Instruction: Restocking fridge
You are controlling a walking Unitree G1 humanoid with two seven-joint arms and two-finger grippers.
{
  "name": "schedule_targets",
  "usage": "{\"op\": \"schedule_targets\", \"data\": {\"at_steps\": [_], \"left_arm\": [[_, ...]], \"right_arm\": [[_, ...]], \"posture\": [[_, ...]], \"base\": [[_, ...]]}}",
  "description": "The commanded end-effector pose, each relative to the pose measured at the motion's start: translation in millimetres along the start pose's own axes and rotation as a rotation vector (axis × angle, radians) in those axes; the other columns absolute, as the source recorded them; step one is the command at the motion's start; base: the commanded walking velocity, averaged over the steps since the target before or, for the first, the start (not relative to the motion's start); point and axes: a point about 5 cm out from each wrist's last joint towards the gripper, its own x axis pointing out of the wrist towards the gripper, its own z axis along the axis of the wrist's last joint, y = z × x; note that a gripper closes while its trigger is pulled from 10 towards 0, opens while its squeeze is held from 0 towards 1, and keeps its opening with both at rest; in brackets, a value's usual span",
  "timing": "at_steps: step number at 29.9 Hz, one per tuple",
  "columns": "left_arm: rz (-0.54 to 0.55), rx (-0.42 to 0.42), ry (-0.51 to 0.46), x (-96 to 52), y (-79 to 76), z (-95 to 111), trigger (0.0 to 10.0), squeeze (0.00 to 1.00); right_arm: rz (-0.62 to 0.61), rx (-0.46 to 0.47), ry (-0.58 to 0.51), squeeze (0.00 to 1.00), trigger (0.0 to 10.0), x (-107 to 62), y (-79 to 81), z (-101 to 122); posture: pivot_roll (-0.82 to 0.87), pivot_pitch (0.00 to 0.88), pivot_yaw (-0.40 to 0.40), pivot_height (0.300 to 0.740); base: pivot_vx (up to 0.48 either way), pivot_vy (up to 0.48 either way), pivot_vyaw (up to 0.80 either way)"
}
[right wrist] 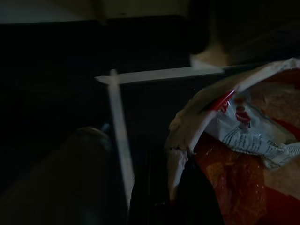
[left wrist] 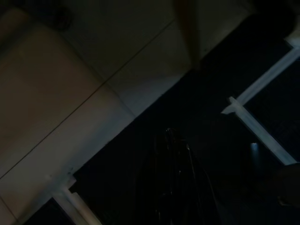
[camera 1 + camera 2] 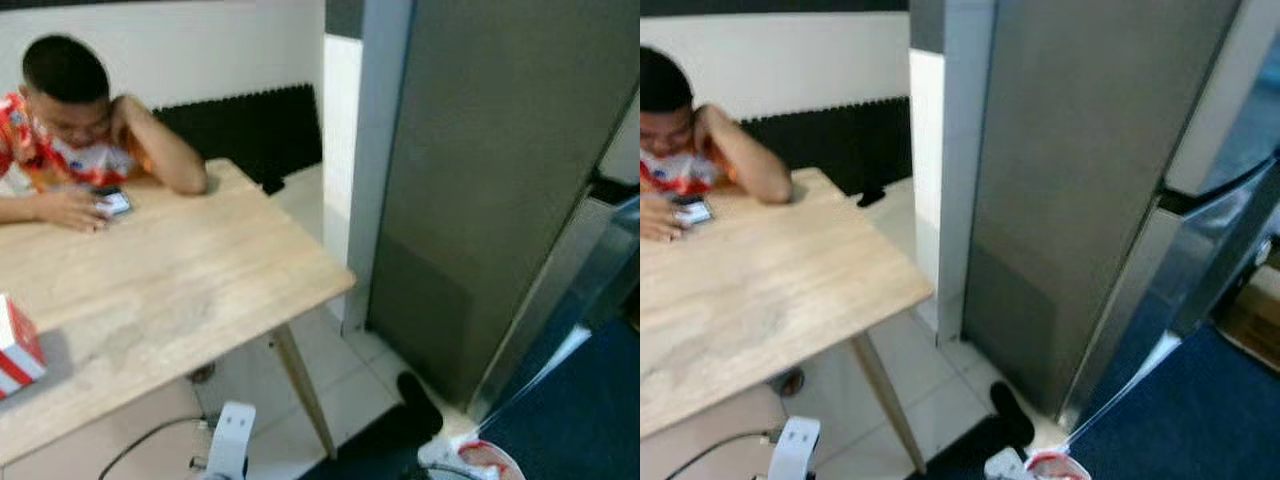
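A tall grey fridge [image 3: 480, 180] stands at the right, its shiny door [image 3: 1205, 250] seen edge-on at the far right. Low at the bottom right, my right gripper [image 1: 180, 187] is shut on the crumpled edge of a red and white tub [image 1: 253, 140]. The tub's rim [image 3: 487, 458] also peeks in at the bottom of the left eye view. A red and white carton [image 3: 15, 350] sits on the wooden table [image 3: 170, 290] at the far left. My left arm [image 3: 228, 440] hangs idle under the table edge; its gripper [image 2: 174, 145] is a dark shape over the floor.
A person [image 3: 70, 130] sits at the far end of the table, leaning on it with a phone [image 3: 113, 203]. A table leg [image 3: 305, 390] slants down to the tiled floor. Dark blue carpet [image 3: 580, 410] lies before the fridge. A cable [image 3: 140, 445] hangs from my left arm.
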Motion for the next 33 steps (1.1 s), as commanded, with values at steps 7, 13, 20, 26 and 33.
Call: {"op": "schedule_targets", "data": {"at_steps": [7,13,20,26,33], "left_arm": [[0.000,-0.001,0.008,-0.9,-1.0,-4,10.0,0.00],[-0.003,-0.005,-0.004,0.0,-1.4,0,10.0,0.00],[-0.010,-0.008,-0.023,1.4,-3.3,5,10.0,0.00],[-0.012,-0.010,-0.031,1.7,-3.4,7,10.0,0.00],[-0.015,-0.009,-0.049,2.1,-2.2,11,10.0,0.00]], "right_arm": [[0.002,0.005,-0.028,0.00,10.0,0.2,1.0,8],[0.002,0.004,-0.029,0.00,10.0,0.3,0.8,9],[0.000,0.001,-0.029,0.00,10.0,0.3,0.4,9],[0.001,0.000,-0.029,0.00,10.0,0.3,0.4,10],[0.002,-0.002,-0.029,0.00,10.0,0.3,0.2,9]], "posture": [[0.02,0.000,-0.036,0.740],[0.02,0.000,-0.036,0.740],[0.02,0.000,-0.038,0.740],[0.02,0.000,-0.038,0.740],[0.02,0.000,-0.038,0.740]], "base": [[0.000,-0.324,0.00],[0.000,-0.316,0.00],[0.000,-0.318,0.00],[0.000,-0.316,0.00],[0.000,-0.318,0.00]]}}
